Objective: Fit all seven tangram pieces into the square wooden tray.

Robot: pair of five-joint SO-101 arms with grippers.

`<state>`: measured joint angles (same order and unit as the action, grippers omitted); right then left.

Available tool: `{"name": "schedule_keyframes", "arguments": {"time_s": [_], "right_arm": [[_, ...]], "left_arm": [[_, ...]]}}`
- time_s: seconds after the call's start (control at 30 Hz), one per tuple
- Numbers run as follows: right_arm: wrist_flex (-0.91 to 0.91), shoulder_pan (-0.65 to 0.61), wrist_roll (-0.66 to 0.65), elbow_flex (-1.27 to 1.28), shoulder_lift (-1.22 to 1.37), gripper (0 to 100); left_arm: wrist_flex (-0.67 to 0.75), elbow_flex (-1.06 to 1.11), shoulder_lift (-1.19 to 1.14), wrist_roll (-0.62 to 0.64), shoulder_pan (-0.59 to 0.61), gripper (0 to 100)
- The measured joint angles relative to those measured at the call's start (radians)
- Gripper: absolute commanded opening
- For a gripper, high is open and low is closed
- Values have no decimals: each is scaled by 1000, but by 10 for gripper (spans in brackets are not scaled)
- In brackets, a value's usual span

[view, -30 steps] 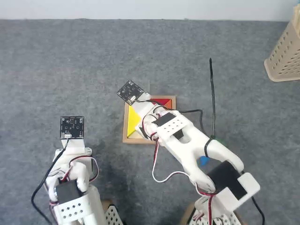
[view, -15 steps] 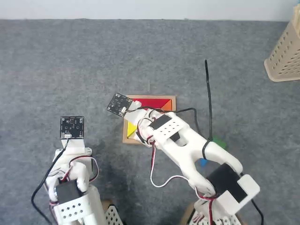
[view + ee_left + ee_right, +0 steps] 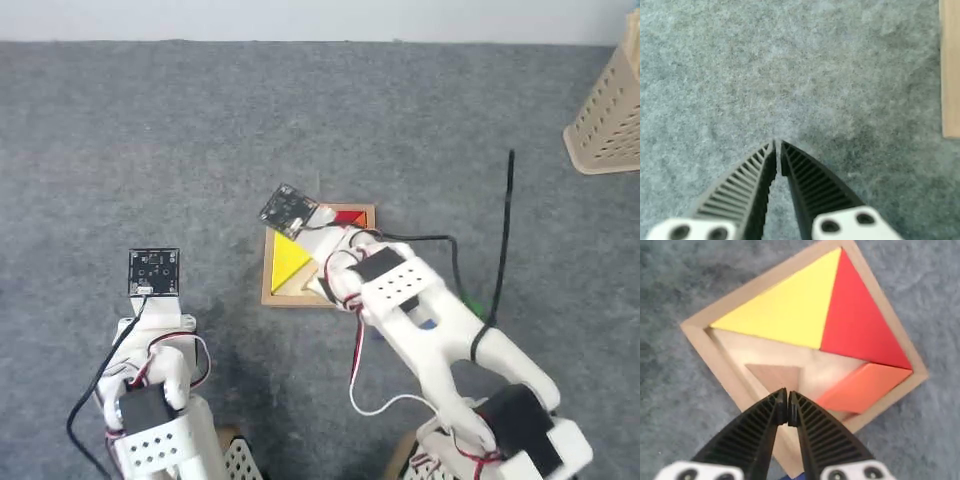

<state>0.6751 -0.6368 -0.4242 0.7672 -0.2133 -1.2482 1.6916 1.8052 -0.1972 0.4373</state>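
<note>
The right gripper (image 3: pixel 788 391) hangs straight over the tray (image 3: pixel 695 326), jaws pressed together with nothing between them. Their tips sit just above the point of a small tan triangle (image 3: pixel 774 376), which lies in the tray with its square corner turned toward the middle. The yellow triangle (image 3: pixel 790 305) and red triangle (image 3: pixel 855 325) meet along one edge and fill about half the square. An orange piece (image 3: pixel 862 385) lies along another wall. Bare wood shows between these pieces, so I judge several pieces are still to go in.

The left gripper (image 3: pixel 776 144) also has its jaws together and empty, low over the grey desk, well to the side of the tray. The tray rim (image 3: pixel 950 70) just edges into its own view. The right arm is clearly the nearer one for any nudge or placement.

From above, the right arm covers most of the tray (image 3: pixel 267 285), leaving mainly the yellow triangle (image 3: pixel 288 262) in sight. The right wrist view gives the full layout. The high view adds a green scrap (image 3: pixel 477 301) and a blue one (image 3: pixel 429 323) beside that arm, probably loose pieces.
</note>
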Motion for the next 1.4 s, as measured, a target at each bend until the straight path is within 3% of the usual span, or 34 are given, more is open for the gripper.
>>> {"name": "schedule_keyframes", "arguments": {"time_s": [0.87, 1.13, 1.4], "right_arm": [[0, 51, -55, -186, 292, 6], [0, 124, 112, -275, 341, 6], [0, 84, 196, -178, 183, 6]], "left_arm": [[0, 0, 0, 0, 0, 13], [0, 0, 0, 0, 0, 13], [0, 0, 0, 0, 0, 13]]}}
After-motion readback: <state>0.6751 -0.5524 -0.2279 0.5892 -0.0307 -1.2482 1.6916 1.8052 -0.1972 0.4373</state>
